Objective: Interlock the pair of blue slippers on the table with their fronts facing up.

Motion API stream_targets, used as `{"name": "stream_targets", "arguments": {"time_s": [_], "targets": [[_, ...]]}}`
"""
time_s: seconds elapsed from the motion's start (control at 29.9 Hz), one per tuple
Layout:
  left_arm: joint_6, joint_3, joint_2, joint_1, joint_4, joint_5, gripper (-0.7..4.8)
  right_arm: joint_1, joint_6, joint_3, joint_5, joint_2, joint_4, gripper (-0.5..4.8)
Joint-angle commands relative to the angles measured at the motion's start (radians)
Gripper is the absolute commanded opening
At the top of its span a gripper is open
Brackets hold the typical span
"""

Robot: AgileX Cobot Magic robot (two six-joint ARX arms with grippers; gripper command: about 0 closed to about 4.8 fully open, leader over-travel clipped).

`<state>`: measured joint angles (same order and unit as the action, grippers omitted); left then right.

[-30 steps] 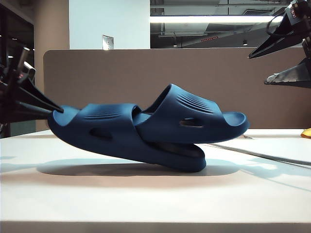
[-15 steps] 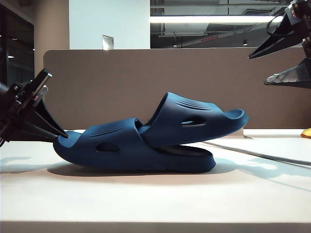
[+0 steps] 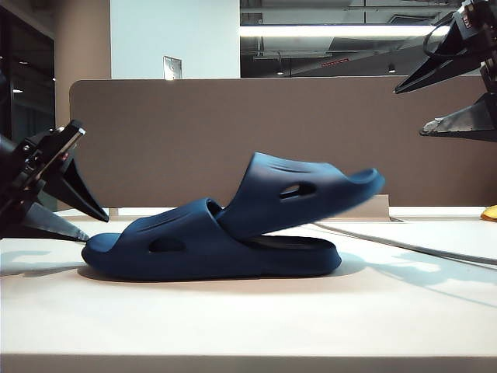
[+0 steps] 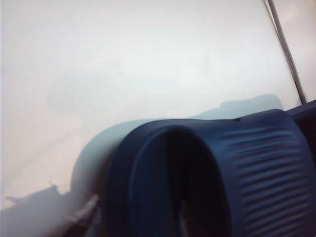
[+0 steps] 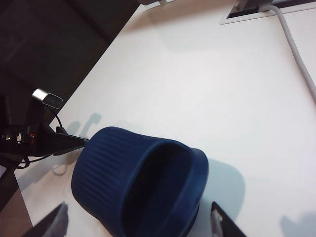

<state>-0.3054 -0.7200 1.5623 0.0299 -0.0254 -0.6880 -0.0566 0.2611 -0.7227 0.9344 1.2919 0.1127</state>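
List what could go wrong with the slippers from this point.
1. The upper dark navy foam slipper sits tilted, its toe in the air over the lower navy slipper; it may slide out of the strap.
2. The open left gripper sits right beside the lower slipper's end on the cream table; pulling away carelessly could nudge the pair.

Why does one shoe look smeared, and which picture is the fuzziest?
Exterior view: the upper slipper is motion-blurred; the lower slipper is sharp, with a soft shadow on the table. Left wrist view: fuzziest, close and washed out. Right wrist view: fairly crisp.
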Motion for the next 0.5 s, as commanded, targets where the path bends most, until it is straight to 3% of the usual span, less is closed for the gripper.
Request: {"name": "stream_targets", "arguments": {"time_s": [0.03, 0.17, 0.3, 0.5], "targets": [[0.012, -0.002, -0.001, 0.001, -0.014, 0.004, 1.98, 0.001, 0.0, -0.005, 0.0, -0.004, -0.001, 3.64], [0.014, -0.003, -0.002, -0.002, -0.019, 0.02, 3.18, 0.001, 0.0, -0.005, 0.0, -0.004, -0.004, 3.64], [0.011, -0.01, -0.019, -0.035, -0.035, 0.018, 3.23, 0.001, 0.0, -0.005, -0.004, -0.004, -0.003, 3.63], [-0.092, -0.04, -0.164, -0.12, -0.13, -0.056, 3.06, 0.0, -0.026, -0.005, -0.088, -0.009, -0.003, 3.22]]}}
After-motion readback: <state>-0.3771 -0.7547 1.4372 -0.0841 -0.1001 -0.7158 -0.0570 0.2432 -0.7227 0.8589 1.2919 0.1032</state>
